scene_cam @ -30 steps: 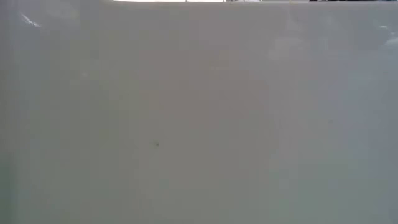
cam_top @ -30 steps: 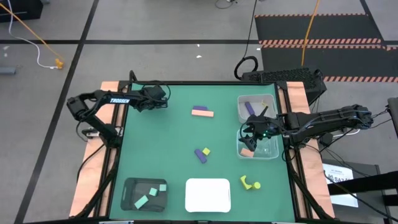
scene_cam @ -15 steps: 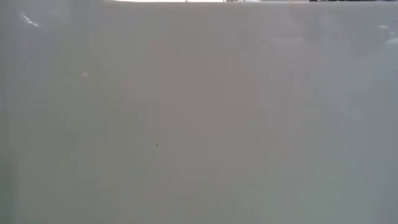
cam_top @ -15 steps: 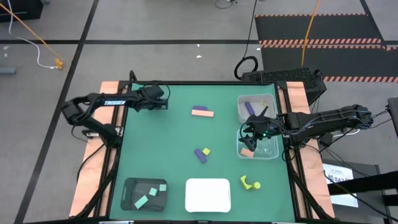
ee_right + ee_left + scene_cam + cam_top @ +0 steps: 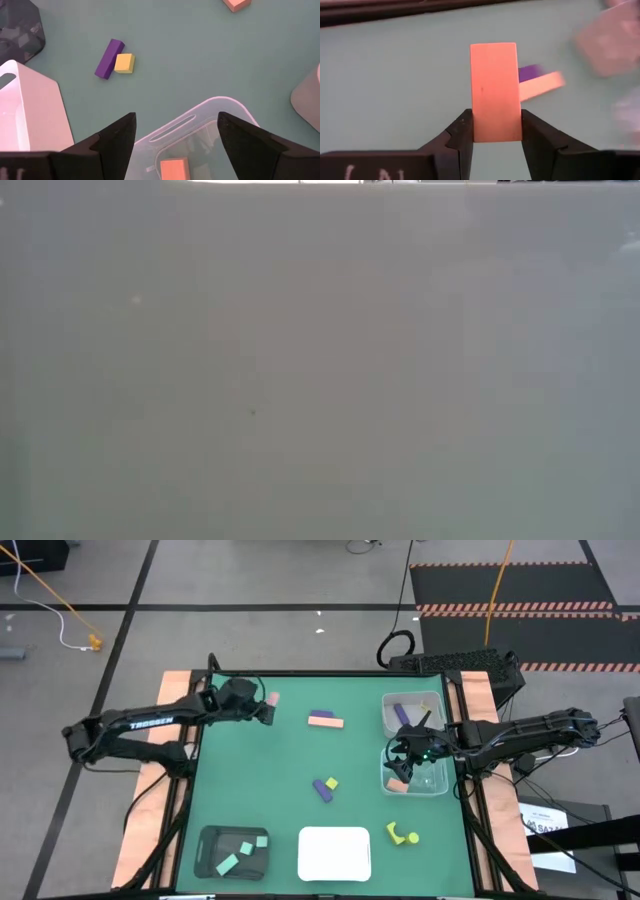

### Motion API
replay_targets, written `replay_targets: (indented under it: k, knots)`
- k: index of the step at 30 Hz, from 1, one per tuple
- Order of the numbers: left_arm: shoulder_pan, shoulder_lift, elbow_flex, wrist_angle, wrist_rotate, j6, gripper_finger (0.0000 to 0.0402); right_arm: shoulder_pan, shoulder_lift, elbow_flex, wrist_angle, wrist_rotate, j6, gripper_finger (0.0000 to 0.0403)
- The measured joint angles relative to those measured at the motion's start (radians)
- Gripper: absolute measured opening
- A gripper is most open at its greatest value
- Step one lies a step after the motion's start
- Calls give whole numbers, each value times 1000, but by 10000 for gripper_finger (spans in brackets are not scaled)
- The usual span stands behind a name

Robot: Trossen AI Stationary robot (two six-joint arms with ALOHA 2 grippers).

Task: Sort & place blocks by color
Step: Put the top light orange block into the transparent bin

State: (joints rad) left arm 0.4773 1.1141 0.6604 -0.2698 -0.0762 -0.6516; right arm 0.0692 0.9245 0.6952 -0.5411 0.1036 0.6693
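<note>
My left gripper (image 5: 266, 703) is near the table's far left corner, shut on a salmon-orange block (image 5: 493, 85). My right gripper (image 5: 404, 756) hangs open over the near clear tray (image 5: 430, 783), which holds a salmon-orange block (image 5: 175, 170). A salmon-orange bar and a purple bar (image 5: 325, 719) lie side by side at the far middle. A purple bar (image 5: 109, 59) and a yellow cube (image 5: 124, 63) lie touching at mid-table. Yellow pieces (image 5: 402, 834) lie near right. The low view shows only a pale blank surface. My left gripper pinches the salmon-orange block's two long sides near one end (image 5: 495, 127) between its two fingers (image 5: 462, 136). The fingers slant down from the table's left side and lie along the block. The block sticks out past the fingertips, lifted clear of the table.
A black tray (image 5: 212, 840) with mint green blocks stands near left, and a white tray (image 5: 335, 852) beside it at the near middle. A second clear tray (image 5: 388, 712) at the far right holds a purple block. Open green table lies between them.
My left gripper has risen from the far left corner and tipped from steeply down to a slant. The salmon-orange block has come up with it and now shows beyond its fingertips, clear of the table.
</note>
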Motion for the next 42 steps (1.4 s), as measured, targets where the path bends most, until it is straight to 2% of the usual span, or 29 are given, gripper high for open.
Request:
replay_targets:
  k: [6,9,14,18,20,24,27,31,35,42]
  knots:
    - [-146,-53,1,171,-1,-59,129,0,0,0,24,6,-11,272]
    - [-220,-54,2,284,-22,-93,129,0,0,0,91,54,-81,272]
    - [-338,-54,2,461,-119,-80,129,0,0,0,324,57,-133,272]
    - [-417,-54,2,524,-204,-84,129,-3,5,0,560,61,-131,272]
    - [-459,-48,2,537,-236,-82,129,-4,11,0,671,99,-133,272]
    - [-546,13,2,567,-282,-45,129,-4,33,0,865,187,-139,272]
    - [-598,83,4,615,-322,-36,129,-4,50,0,1011,185,-88,272]
    - [-631,180,4,719,-346,-35,129,-4,75,1,1109,182,36,272]
    - [-637,263,30,830,-344,-4,129,-12,103,1,1113,183,99,272]
    - [-628,305,96,863,-346,110,129,-38,151,1,1132,186,189,272]
